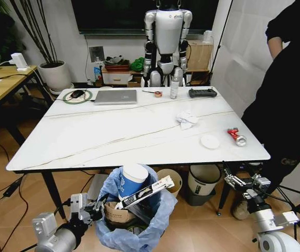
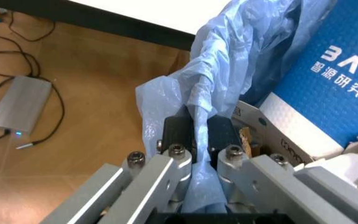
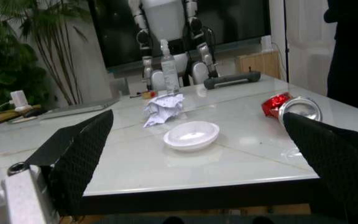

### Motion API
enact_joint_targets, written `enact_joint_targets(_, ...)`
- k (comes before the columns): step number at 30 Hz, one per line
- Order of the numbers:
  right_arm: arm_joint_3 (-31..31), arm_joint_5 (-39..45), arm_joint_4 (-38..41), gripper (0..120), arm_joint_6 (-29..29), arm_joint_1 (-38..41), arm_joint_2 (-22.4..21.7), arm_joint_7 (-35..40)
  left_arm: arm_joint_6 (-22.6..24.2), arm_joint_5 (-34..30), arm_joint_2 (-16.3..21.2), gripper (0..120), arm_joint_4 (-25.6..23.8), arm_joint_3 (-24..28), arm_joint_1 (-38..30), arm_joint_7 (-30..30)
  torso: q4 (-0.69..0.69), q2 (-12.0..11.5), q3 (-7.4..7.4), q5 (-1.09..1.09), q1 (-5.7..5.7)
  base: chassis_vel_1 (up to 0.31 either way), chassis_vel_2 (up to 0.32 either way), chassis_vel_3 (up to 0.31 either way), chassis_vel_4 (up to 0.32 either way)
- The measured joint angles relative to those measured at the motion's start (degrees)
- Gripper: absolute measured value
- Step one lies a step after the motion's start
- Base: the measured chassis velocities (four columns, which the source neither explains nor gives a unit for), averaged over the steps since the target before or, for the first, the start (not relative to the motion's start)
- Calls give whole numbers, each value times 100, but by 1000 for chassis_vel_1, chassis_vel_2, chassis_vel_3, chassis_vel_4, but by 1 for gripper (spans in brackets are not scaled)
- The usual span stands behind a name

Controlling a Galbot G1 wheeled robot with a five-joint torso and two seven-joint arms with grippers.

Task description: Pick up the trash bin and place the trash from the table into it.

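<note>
- Surface [image 1: 113, 136]: glossy white top. It carries the remaining trash along the robot's right side.
- Trash bin [image 1: 139, 231]: located below the near edge of the surface, in front of the robot. It is lined with a thin blue bag [image 2: 216, 74] and already loaded with a blue paper cup [image 1: 132, 181], a cardboard box [image 1: 116, 212] and a white packet [image 1: 147, 192]. The liner is soft and likely to slip or tear; judged safer to grip rim and liner together.
- Left pincer [image 2: 197, 133]: closed tight on a fold of the bag at the bin's rim.
- Right pincer [image 3: 197, 154]: fingers spread wide, holding nothing, level with the surface edge and facing the lid.
- Crumpled tissue [image 1: 186, 119]: light, compressible; any pinch should hold.
- Red can [image 1: 236, 136]: crushed, rigid, probably slippery; take across the body.
- White lid [image 1: 210, 141]: flat, shallow; grip at the raised rim.
</note>
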Motion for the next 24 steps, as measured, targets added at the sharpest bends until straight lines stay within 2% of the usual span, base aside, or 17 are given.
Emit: enact_joint_targets(24, -155, -236, 96, 100, 241, 31, -49, -105, 11, -19, -31, 0, 22, 4, -15, -9, 1, 0, 0, 2, 0, -126, -124, 121, 119)
